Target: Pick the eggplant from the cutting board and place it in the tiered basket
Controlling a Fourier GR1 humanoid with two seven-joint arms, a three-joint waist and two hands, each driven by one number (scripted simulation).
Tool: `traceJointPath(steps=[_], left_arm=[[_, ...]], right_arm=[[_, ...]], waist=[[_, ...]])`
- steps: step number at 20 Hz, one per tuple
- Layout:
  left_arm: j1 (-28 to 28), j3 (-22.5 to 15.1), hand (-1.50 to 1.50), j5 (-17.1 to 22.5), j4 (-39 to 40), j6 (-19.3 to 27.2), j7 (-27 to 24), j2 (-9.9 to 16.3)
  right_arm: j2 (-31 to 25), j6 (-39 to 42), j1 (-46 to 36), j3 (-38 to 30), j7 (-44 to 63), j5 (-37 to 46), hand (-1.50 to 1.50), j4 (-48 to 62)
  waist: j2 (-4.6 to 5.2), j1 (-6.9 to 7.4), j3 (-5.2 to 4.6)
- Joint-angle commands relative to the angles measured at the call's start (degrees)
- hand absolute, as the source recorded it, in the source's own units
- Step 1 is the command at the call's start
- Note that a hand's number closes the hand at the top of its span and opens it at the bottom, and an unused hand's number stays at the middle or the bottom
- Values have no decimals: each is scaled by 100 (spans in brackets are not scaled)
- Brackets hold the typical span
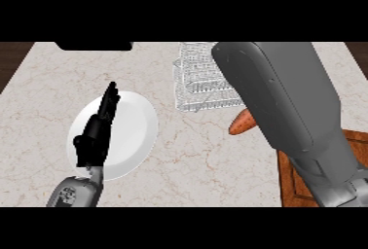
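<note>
We are carrying toward the tiered basket (205,80) and should lower over its wire tray before letting go. Our right forearm (287,112) is hiding its robot hand, so its state and the eggplant's place are unclear. The left robot hand (97,131) is resting open over the white plate (137,129).

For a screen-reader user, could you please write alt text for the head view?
The right forearm stretches across a wire tiered basket, its hand hidden. An orange object lies beside a wooden cutting board. The open left hand rests over a white plate on the marble counter.
</note>
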Motion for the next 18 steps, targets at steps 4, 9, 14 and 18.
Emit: traceJointPath(steps=[4, 9, 14, 18], left_arm=[[157, 191, 0, 182, 35, -227, -200, 114], [279, -41, 0, -39, -274, -46, 13, -64], [351, 110, 0, 98, -57, -211, -297, -5], [225, 63, 0, 16, -267, -149, 13, -25]], right_arm=[[13, -873, 385, -680, 207, -6, 150, 427], [252, -1567, 534, -1186, 14, -345, -150, 446], [368, -2443, 460, -1554, -142, -514, -150, 424], [100, -2948, 578, -1861, 91, -474, -150, -255]], waist=[[10, -9, 1], [-12, -8, 5], [-6, 22, 2], [-34, -62, 6]])
